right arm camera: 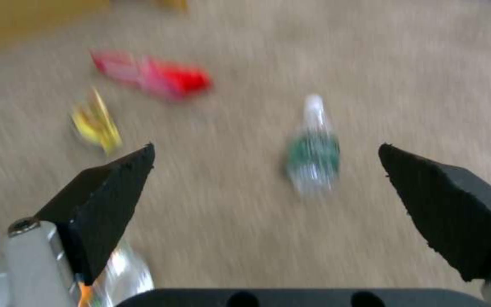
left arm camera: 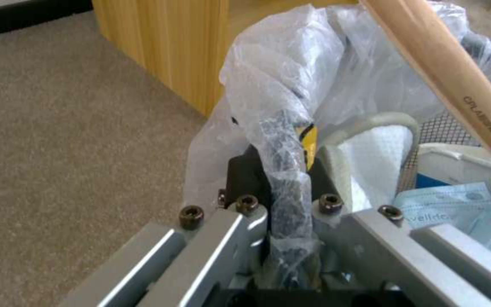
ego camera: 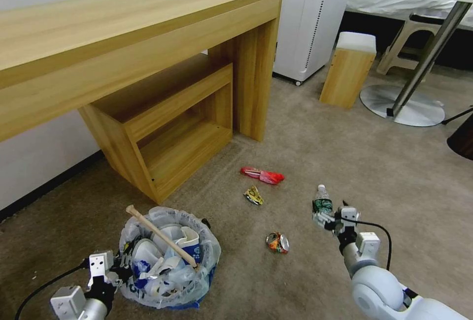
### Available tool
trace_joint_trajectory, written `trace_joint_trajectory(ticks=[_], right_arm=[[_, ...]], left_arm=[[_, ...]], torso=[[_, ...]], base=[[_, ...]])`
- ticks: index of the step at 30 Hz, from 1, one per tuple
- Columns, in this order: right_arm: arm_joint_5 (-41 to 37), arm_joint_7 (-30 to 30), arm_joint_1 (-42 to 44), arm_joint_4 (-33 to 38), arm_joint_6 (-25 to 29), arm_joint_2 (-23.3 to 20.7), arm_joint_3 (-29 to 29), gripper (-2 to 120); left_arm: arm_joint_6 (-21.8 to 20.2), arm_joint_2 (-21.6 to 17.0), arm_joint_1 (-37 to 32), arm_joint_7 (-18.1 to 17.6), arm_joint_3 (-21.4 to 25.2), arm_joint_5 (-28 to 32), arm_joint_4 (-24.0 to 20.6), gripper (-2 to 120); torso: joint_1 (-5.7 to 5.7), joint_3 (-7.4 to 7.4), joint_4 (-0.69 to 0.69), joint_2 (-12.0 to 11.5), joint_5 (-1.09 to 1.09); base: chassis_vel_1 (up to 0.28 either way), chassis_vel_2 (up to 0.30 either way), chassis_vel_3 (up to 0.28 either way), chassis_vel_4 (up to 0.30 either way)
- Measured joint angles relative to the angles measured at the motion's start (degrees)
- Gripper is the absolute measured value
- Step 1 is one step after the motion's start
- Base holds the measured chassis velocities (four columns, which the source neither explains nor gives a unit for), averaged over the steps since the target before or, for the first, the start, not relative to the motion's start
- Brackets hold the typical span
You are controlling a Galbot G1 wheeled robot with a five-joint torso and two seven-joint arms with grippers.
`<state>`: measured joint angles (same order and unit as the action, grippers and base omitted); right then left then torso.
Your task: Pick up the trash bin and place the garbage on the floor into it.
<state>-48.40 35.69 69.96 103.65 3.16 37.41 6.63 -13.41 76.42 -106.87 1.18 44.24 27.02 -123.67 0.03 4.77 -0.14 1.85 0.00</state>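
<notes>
Head view, lower left: our left gripper (ego camera: 119, 267) is clamped on the bag-covered rim of the small round blue trash bin (ego camera: 170, 256), which holds white slippers (ego camera: 148, 253), a blue-white cup (ego camera: 189, 243) and a wooden stick (ego camera: 160, 235). Lower right, our right gripper (ego camera: 324, 217) hangs spread wide, empty, just short of the clear green-labelled plastic bottle (ego camera: 322, 201). On the beige carpet floor (ego camera: 315, 152) lie a crushed can (ego camera: 277, 242), yellow wrapper (ego camera: 253, 195) and red wrapper (ego camera: 262, 175), blurred from the right wrist. A wooden desk (ego camera: 128, 39) fills the upper left.
</notes>
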Motion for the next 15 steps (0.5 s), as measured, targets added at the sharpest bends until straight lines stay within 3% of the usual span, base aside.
trace_joint_trajectory(ticks=[7, 15], right_arm=[[-2.05, 1.88, -7.40, -8.50, -4.14, 3.12, 9.35, 100], [-1.29, 0.68, -11.28, -15.53, -4.01, 6.24, 12.67, 100]], left_arm=[[0.18, 0.77, 0.45, -0.06, -0.01, 0.00, 0.72, 2], [0.18, -0.38, 1.87, -0.22, -0.41, 0.80, 1.99, 2]], torso=[[0.00, 0.00, 0.02, 0.00, 0.00], [0.00, 0.00, 0.01, 0.00, 0.00]], base=[[0.000, 0.000, 0.000, 0.000], [0.000, 0.000, 0.000, 0.000]])
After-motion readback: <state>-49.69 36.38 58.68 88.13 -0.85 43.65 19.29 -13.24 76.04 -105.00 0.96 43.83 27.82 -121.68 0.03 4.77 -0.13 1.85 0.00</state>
